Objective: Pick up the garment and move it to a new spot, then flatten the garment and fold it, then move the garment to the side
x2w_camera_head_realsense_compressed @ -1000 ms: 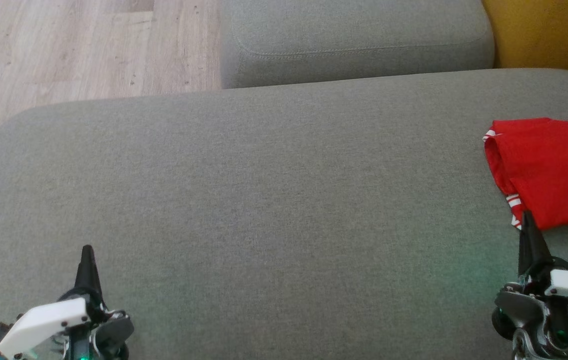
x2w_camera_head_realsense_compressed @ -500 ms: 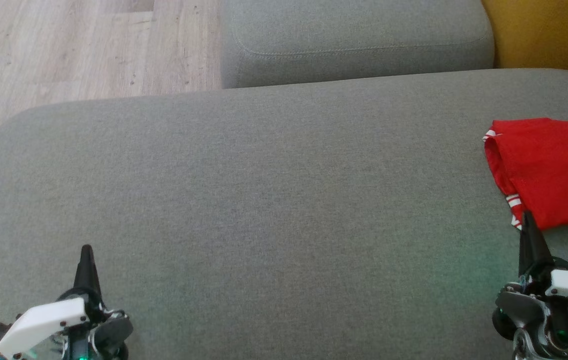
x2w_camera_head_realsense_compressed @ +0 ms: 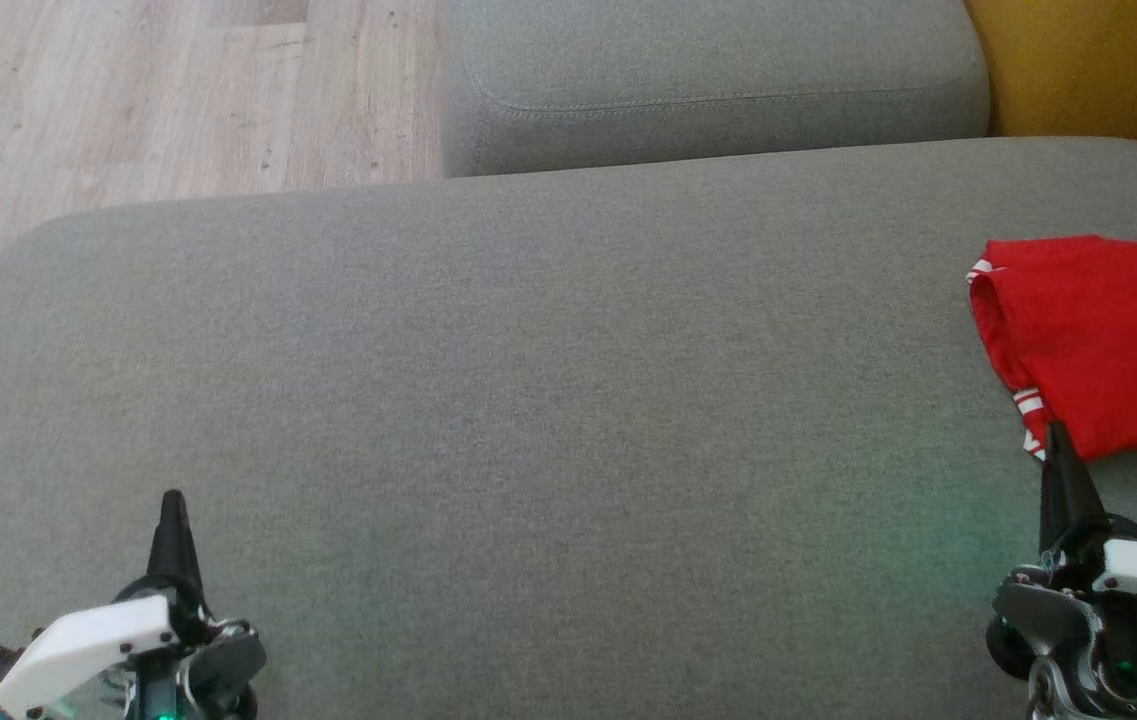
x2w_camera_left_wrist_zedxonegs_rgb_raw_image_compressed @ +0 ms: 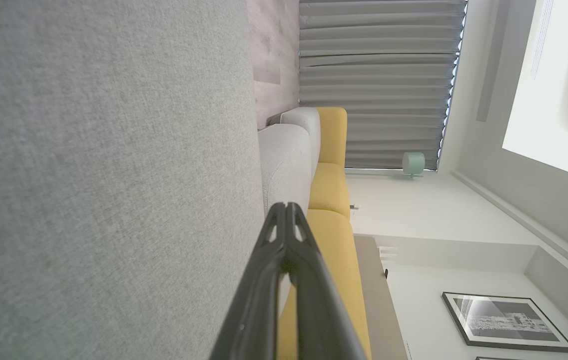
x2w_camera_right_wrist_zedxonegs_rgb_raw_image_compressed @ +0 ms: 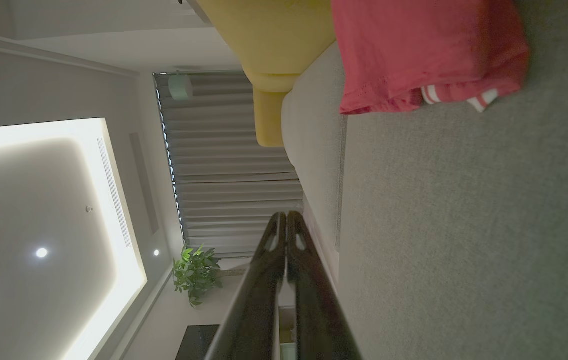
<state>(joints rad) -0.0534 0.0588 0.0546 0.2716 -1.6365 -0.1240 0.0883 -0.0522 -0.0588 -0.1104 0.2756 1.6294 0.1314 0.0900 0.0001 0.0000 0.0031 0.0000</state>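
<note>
Lying at about 3 o'clock in the head view, the red fabric garment with white-striped trim (x2w_camera_head_realsense_compressed: 1098, 340) is seen folded over on the right end of the broad grey woven seat cushion (x2w_camera_head_realsense_compressed: 528, 400), its right part cut off by the frame edge. The right gripper (x2w_camera_head_realsense_compressed: 1056, 432) is placed at about 5 o'clock, its two long dark fingers pressed together into a single point with nothing pinched between them. Its tip is seen just at the garment's near lower-left corner, beside the striped hem, though whether cloth is actually touched cannot be told from this view. In the right wrist view the same fingers are shown closed tip to tip, and the garment is found toward 1 o'clock, apart from the fingertips, with bare grey cushion between them. The left gripper (x2w_camera_head_realsense_compressed: 173, 497) is held at about 7 o'clock in the head view, well apart from the garment, with nearly the whole width of the cushion lying between. Its fingers are likewise pressed together and nothing is gripped, as is borne out in the left wrist view, where the joined tips are set just above the grey fabric. A smaller grey cushion (x2w_camera_head_realsense_compressed: 708, 80) is seen at 12 o'clock, a pale wood-plank floor (x2w_camera_head_realsense_compressed: 128, 100) at 10 o'clock, and a mustard-yellow upholstered block (x2w_camera_head_realsense_compressed: 1098, 60) at 1 o'clock, beyond the garment.
</note>
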